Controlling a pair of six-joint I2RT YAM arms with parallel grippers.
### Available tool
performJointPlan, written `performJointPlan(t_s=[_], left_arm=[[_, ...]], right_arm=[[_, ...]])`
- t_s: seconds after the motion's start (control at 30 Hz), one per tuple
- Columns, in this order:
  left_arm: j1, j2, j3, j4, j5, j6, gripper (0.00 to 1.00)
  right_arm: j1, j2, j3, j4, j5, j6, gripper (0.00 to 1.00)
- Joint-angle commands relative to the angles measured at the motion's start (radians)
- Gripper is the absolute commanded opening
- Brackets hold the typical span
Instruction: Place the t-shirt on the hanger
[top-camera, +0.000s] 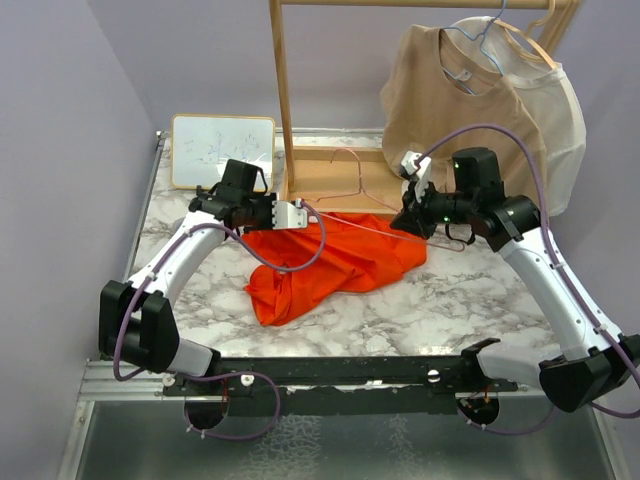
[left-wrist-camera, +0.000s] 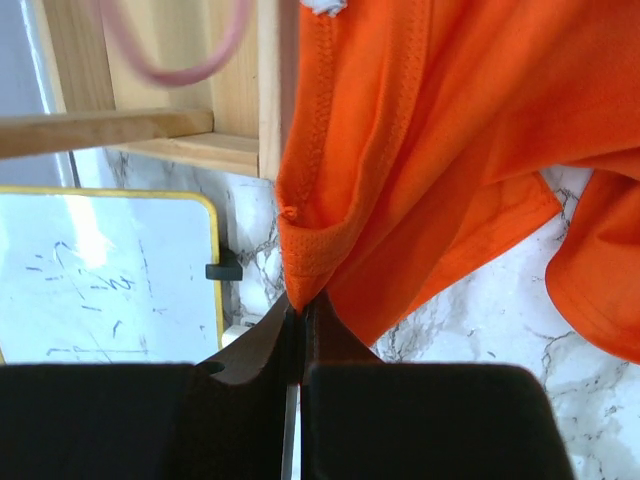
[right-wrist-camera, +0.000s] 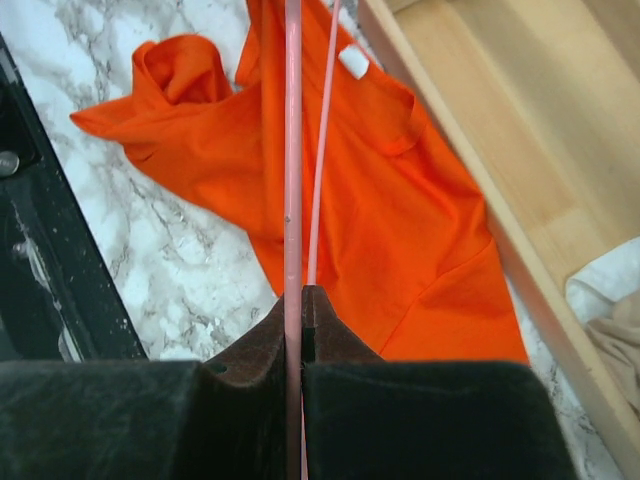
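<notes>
The orange-red t-shirt (top-camera: 330, 262) lies crumpled on the marble table, one edge lifted at its upper left. My left gripper (top-camera: 300, 214) is shut on that edge, the ribbed hem pinched between the fingers (left-wrist-camera: 300, 300); the shirt (left-wrist-camera: 440, 170) hangs from there. The pink wire hanger (top-camera: 360, 190) stretches above the shirt, its hook near the wooden base. My right gripper (top-camera: 408, 215) is shut on the hanger's wire (right-wrist-camera: 293, 150), which runs out over the shirt (right-wrist-camera: 380, 200) in the right wrist view.
A wooden clothes rack (top-camera: 285, 110) stands at the back, with a tan t-shirt (top-camera: 450, 100) and a white t-shirt (top-camera: 560, 120) hanging on it. A small whiteboard (top-camera: 222, 150) lies at the back left. The rack's base board (right-wrist-camera: 520, 130) runs beside the shirt.
</notes>
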Motion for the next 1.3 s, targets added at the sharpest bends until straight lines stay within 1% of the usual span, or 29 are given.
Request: performJointPlan(t_s=[0.0,0.2,0.4,0.6,0.9,1.27], left_arm=[[0.031,0.001,0.021,0.024,0.079,-0.084,0.0],[0.049,0.005,0.034,0.003,0.137,-0.102,0.0],[0.051,0.013,0.067,-0.036,0.188,-0.121,0.0],[0.058,0.033,0.092,-0.063,0.2,-0.14,0.0],[0.08,0.051,0.091,-0.083,0.19,-0.134,0.0],[0.105,0.084,0.124,-0.093,0.241,-0.161,0.0]], right_arm=[[0.004,-0.025,-0.038,-0.018,-0.066,-0.065,0.01],[0.004,-0.018,-0.063,0.007,-0.085,-0.083,0.01],[0.004,0.009,-0.08,0.043,-0.153,-0.116,0.01],[0.003,0.036,-0.081,0.045,-0.201,-0.138,0.01],[0.002,0.033,-0.064,0.016,-0.204,-0.165,0.01],[0.002,0.036,-0.076,-0.006,-0.238,-0.164,0.01]])
